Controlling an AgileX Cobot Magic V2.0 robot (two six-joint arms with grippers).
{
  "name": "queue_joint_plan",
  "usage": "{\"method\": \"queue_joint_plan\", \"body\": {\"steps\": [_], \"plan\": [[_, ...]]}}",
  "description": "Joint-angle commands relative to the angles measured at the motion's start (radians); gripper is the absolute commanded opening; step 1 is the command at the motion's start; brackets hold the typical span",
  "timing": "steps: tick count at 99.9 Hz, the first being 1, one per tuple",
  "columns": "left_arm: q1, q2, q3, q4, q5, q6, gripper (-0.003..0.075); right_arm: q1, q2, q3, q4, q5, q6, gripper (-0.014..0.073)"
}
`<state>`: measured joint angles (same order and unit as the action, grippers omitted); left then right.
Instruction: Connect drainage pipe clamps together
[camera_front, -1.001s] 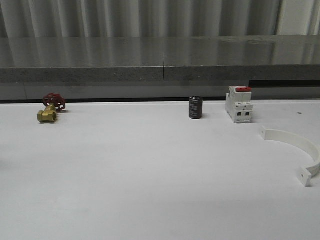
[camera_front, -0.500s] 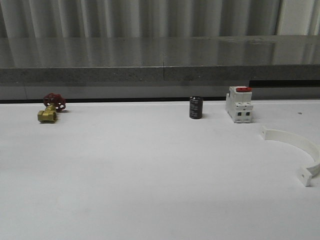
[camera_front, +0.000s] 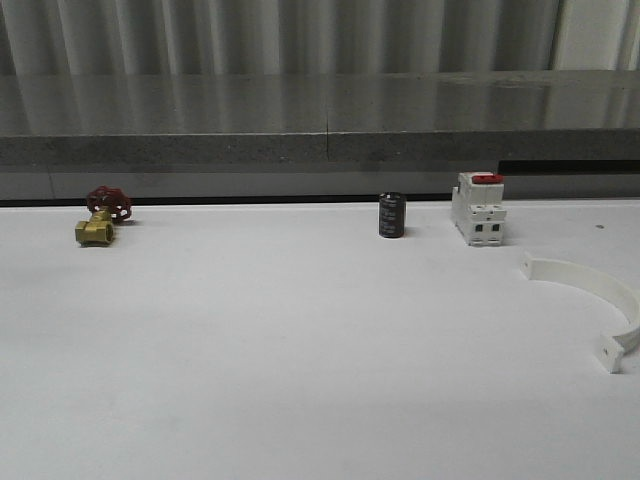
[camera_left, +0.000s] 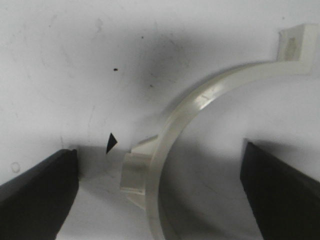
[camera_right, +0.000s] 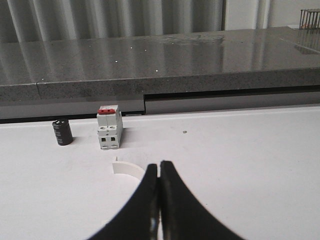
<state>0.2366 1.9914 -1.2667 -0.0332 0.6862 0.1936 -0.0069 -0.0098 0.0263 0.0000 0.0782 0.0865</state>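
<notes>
Two clamp halves lie apart on the white bench (camera_front: 300, 350), neither one held.

Your left pincer (camera_left: 159, 187) is released, its fingers (camera_left: 37, 190) straddling one clamp half (camera_left: 210, 97) that lies flat on the bench. Your right pincer (camera_right: 159, 200) is clenched on nothing, fingertips pressed together, near the other clamp half (camera_front: 590, 300) at the bench's right edge. Behind that half stand the red-topped switch (camera_front: 477, 208) and a black capacitor (camera_front: 391, 215); a brass valve (camera_front: 100, 218) sits far left.
</notes>
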Motion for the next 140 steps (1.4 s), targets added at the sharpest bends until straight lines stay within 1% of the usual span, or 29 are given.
{"method": "queue_joint_plan", "body": {"steps": [1, 9, 16, 23, 28, 40, 47, 52, 54, 70, 84, 89, 98, 108, 129, 140], "plan": [[0.001, -0.04, -0.029, -0.01, -0.021, 0.002, 0.0637, -0.004, -0.02, -0.016, 0.0, -0.089, -0.009, -0.0068], [0.001, -0.038, -0.029, -0.01, -0.014, 0.002, 0.0617, -0.004, -0.02, -0.016, 0.0, -0.089, -0.009, -0.0068], [0.001, -0.038, -0.029, -0.01, -0.004, 0.002, 0.0544, -0.004, -0.02, -0.016, 0.0, -0.089, -0.009, -0.0068], [0.001, -0.038, -0.029, -0.017, 0.001, 0.002, 0.0428, -0.004, -0.02, -0.016, 0.0, -0.089, -0.009, -0.0068], [0.001, -0.038, -0.029, -0.027, 0.005, 0.002, 0.0321, -0.004, -0.02, -0.016, 0.0, -0.089, -0.009, -0.0068], [0.001, -0.04, -0.029, -0.034, 0.016, 0.002, 0.0111, -0.004, -0.02, -0.016, 0.0, -0.089, -0.009, -0.0068], [0.001, -0.046, -0.029, -0.039, 0.026, 0.002, 0.0026, -0.004, -0.02, -0.016, 0.0, -0.089, -0.009, -0.0068], [0.001, -0.054, -0.029, -0.052, 0.033, 0.002, -0.0013, -0.004, -0.02, -0.016, 0.0, -0.089, -0.009, -0.0068], [0.001, -0.06, -0.029, -0.062, 0.035, 0.002, -0.0022, -0.004, -0.02, -0.016, 0.0, -0.089, -0.009, -0.0068], [-0.015, -0.126, -0.029, -0.099, 0.062, 0.002, -0.0021, -0.004, -0.02, -0.016, 0.0, -0.089, -0.009, -0.0068], [-0.068, -0.212, -0.029, -0.145, 0.107, 0.0, -0.0021, -0.004, -0.02, -0.016, 0.0, -0.089, -0.009, -0.0068], [-0.096, -0.242, -0.029, -0.167, 0.12, -0.024, -0.0021, -0.004, -0.02, -0.016, 0.0, -0.089, -0.009, -0.0068], [-0.168, -0.289, -0.029, -0.174, 0.124, -0.083, -0.0021, -0.004, -0.02, -0.016, 0.0, -0.089, -0.009, -0.0068], [-0.273, -0.314, -0.029, -0.174, 0.105, -0.144, -0.0021, -0.004, -0.02, -0.016, 0.0, -0.089, -0.009, -0.0068], [-0.495, -0.292, -0.029, -0.157, 0.056, -0.26, -0.002, -0.004, -0.02, -0.016, 0.0, -0.089, -0.009, -0.0068], [-0.574, -0.273, -0.031, -0.157, 0.001, -0.306, -0.002, -0.004, -0.02, -0.016, 0.0, -0.089, -0.009, -0.0068]]}}
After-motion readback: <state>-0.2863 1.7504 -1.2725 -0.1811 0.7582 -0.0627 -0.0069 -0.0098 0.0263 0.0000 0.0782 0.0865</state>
